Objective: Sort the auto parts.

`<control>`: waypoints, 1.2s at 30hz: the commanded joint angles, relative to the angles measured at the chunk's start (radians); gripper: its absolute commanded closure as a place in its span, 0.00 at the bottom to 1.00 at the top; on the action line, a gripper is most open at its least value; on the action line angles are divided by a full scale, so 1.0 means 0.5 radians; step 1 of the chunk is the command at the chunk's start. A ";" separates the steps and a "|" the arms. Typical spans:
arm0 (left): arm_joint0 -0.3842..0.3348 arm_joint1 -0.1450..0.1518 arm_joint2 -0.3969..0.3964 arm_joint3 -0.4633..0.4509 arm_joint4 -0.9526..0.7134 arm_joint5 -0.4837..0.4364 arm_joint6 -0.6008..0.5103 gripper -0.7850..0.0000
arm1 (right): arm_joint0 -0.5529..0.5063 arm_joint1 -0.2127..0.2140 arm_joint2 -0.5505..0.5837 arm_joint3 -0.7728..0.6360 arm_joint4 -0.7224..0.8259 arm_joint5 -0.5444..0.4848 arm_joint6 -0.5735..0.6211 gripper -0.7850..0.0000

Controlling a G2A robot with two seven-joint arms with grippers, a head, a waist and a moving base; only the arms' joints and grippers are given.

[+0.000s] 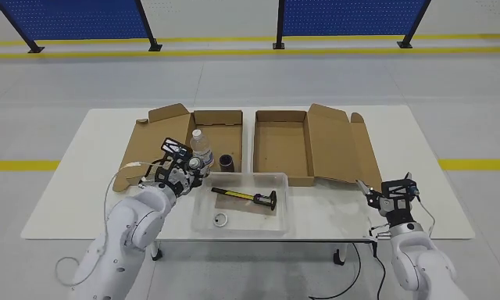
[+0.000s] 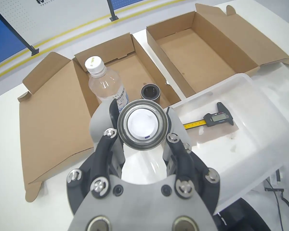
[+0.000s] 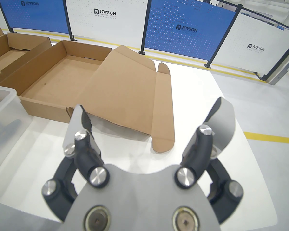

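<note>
With the left pincer (image 2: 142, 121) clamped on the steel bearing (image 2: 122, 124) at the left box (image 2: 144, 66) near edge beside the bottle (image 2: 106, 82), lower onto bare box floor before releasing; the right pincer (image 3: 150, 108) hangs wide open, empty.

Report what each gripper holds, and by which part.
The left gripper clamps a metal bearing by its outer rim. The right gripper is open and empty.

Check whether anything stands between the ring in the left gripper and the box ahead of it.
Yes. The left gripper holds the metal ring by the near edge of the left box. A water bottle stands upright in the box's near part, right ahead of the ring, with a black sleeve beside it.
</note>
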 commanded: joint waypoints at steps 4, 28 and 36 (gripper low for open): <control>-0.077 -0.005 0.033 0.062 0.082 0.030 -0.024 1.00 | 0.000 0.000 0.000 0.000 0.000 0.000 0.000 0.00; -0.402 -0.034 0.164 0.593 0.191 -0.039 0.012 1.00 | 0.000 0.000 0.000 0.000 0.000 0.000 0.000 0.00; -0.455 -0.047 0.202 0.732 0.186 -0.037 0.064 1.00 | 0.000 0.000 0.000 0.000 0.000 0.000 0.000 0.00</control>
